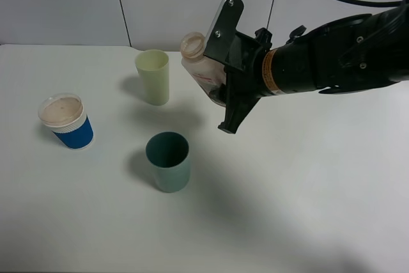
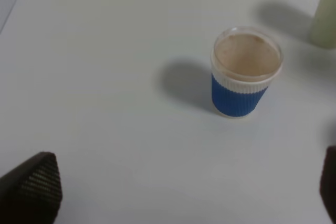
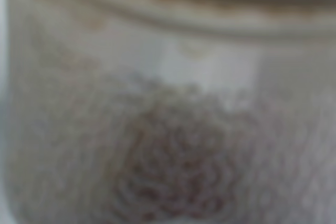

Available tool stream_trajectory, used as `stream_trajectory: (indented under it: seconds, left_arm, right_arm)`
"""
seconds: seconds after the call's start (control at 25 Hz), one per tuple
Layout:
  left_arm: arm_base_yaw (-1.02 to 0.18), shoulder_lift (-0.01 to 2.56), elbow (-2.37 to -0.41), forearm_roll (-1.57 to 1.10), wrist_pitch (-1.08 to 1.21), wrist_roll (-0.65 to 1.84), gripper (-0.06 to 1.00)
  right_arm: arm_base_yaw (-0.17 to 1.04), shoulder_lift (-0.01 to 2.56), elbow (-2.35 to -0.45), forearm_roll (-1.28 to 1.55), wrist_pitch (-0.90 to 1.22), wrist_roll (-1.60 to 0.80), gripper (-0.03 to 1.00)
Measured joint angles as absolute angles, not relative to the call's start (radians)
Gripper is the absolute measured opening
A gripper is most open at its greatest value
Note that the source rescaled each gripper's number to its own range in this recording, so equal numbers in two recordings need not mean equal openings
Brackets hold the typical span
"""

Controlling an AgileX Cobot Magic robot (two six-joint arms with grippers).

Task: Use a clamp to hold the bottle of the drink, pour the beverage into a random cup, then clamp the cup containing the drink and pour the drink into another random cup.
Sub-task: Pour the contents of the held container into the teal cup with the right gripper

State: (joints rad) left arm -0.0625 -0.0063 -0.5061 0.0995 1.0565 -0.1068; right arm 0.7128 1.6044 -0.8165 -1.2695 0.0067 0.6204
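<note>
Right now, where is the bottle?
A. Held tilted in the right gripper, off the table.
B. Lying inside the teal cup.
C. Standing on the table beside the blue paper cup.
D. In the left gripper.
A: the right gripper clamps the bottle in the air, tilted, its mouth pointing toward the pale yellow-green cup.

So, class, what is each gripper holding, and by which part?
The right gripper is shut on the small plastic bottle, around its body below the neck. The left gripper is open, holding nothing.
</note>
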Motion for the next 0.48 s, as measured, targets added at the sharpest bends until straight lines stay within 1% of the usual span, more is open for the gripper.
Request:
stream_trajectory:
  seconds: [0.24,0.48]
  left_arm:
    - [-0.062,-0.006,-0.506,0.1,1.056,-0.107,1.0]
    - [-0.062,-0.006,-0.506,0.1,1.056,-0.107,1.0]
  right_arm:
    - [0.714,1.604,-0.816,-1.27,0.007,0.615,0.02]
    - [0.734,1.604,-0.816,-1.27,0.007,0.546,0.02]
